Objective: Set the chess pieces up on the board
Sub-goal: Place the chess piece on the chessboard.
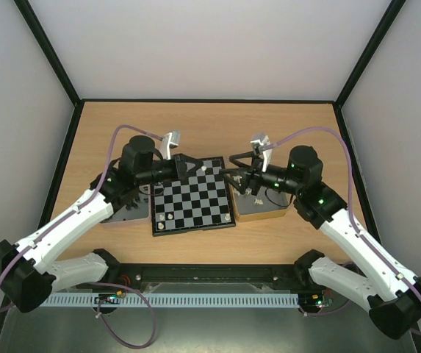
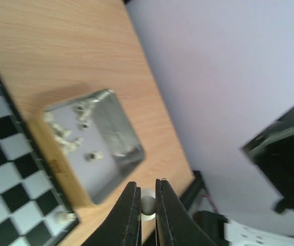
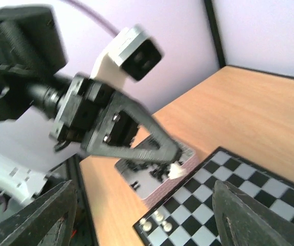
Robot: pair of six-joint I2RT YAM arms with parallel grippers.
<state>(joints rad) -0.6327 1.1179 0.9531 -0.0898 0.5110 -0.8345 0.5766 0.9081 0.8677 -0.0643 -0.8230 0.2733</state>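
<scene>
Your left hand (image 2: 147, 185) is clamped on one cream-white chess piece (image 2: 148, 202), hovering over the far edge of the board (image 1: 193, 229); right hand (image 3: 147, 215) gapes wide, empty; the piece looks tiny, light and slick, so I'd pinch mid-body, gently.

Soft, even, bright light fills every view, leaving only faint shadows on the bench (image 1: 210, 125). Both wrist views are blurred: the left end effector (image 3: 173, 168) smears, and the metal tin (image 2: 117, 138) shows pale glare.
</scene>
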